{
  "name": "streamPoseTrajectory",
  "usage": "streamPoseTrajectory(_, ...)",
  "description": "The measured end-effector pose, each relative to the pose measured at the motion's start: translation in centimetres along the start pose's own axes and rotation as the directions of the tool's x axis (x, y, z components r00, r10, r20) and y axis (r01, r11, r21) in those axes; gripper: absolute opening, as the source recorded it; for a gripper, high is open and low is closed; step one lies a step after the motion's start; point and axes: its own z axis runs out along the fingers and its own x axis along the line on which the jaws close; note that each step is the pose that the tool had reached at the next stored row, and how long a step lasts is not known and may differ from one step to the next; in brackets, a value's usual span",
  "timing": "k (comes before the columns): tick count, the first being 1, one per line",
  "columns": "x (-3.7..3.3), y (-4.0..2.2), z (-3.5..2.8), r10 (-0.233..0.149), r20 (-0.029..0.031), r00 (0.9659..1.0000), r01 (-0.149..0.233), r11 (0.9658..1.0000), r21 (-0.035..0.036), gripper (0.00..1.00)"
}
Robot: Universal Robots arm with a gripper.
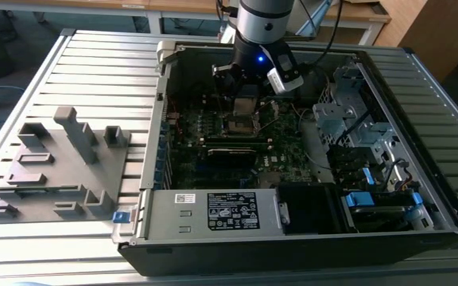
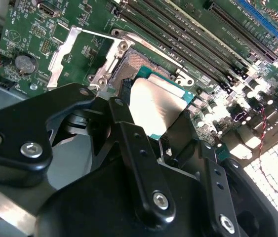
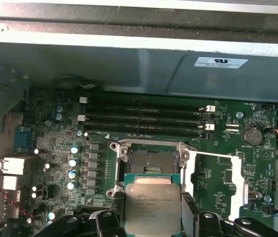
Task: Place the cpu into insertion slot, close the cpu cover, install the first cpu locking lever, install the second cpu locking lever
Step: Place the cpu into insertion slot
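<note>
Over the insertion slot (image 1: 237,126) in the exterior view, inside the open computer case (image 1: 420,149) lying on the slatted surface (image 1: 93,65): the tool (image 1: 245,102), clamped on the cpu (image 1: 244,107); near the slot and seemingly raised clear of it, not yet seated.

In the second wrist view, pinched at two opposite edges between black fingers (image 2: 124,123): the cpu (image 2: 156,106), metal top up; hovering beside the slot (image 2: 129,71) and overlapping one edge of it; on the slot's other side, lying open, the cpu cover (image 2: 62,52).

In the first wrist view, just beside the slot (image 3: 148,160) and with sides looking roughly parallel to its frame: the cpu (image 3: 152,207); cover (image 3: 240,187) folded away to one side of the slot, so apparently nothing in the way.

To do this step well, by judgement: centre over the slot before descending; keep the chip level; match corner mark and notches; lower straight and softly, never pressing; release only once flat within the frame, since contacts inside the slot likely bend easily.
</note>
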Motion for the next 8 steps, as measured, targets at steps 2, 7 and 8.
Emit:
streamPoseTrajectory(2,0.00,0.00,0.00,0.000,0.0000,1.0000,0.000,1.0000,0.0000,0.54)
streamPoseTrajectory(7,0.00,0.00,0.01,0.000,0.0000,1.0000,0.000,1.0000,0.0000,0.54)
streamPoseTrajectory(8,0.00,0.00,0.01,0.000,0.0000,1.0000,0.000,1.0000,0.0000,0.54)
